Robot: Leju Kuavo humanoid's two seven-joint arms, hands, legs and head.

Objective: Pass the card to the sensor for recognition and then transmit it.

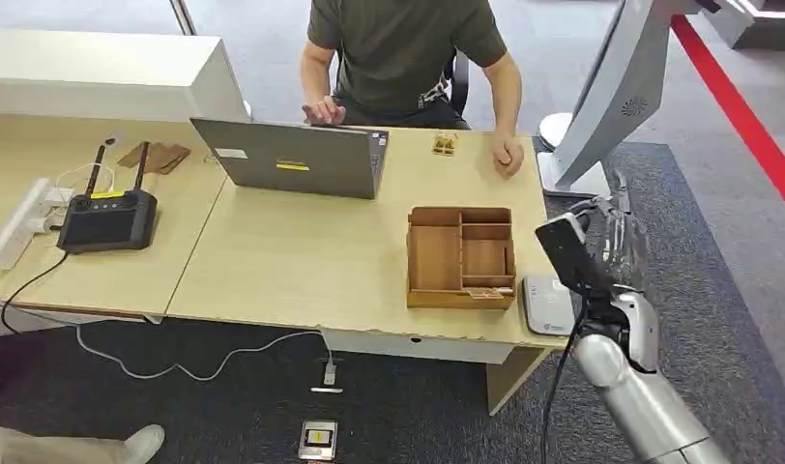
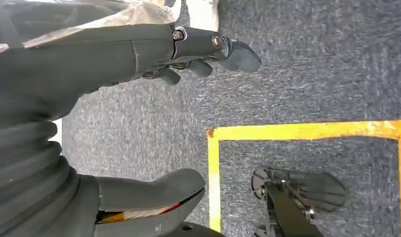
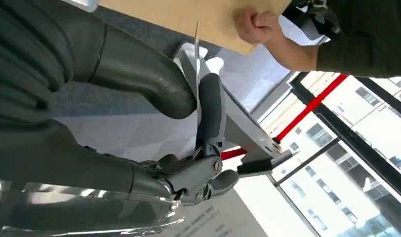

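One thin flat card [image 3: 197,74] pinched edge-on in right hand [image 3: 188,106]; left hand [image 2: 154,118] spread, holding nothing.

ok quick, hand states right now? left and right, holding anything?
Left hand: open, fingers apart over the carpet, nothing in it.
Right hand: holding the card, pinched edge-on between thumb and a finger.

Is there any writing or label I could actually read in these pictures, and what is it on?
None can be read.
Laptop: a white sticker and a yellow one, too small.
Controller: yellow label, blurred.
Box on the floor: yellow label, blurred.
White sheet in the right wrist view: printed lines, blurred.
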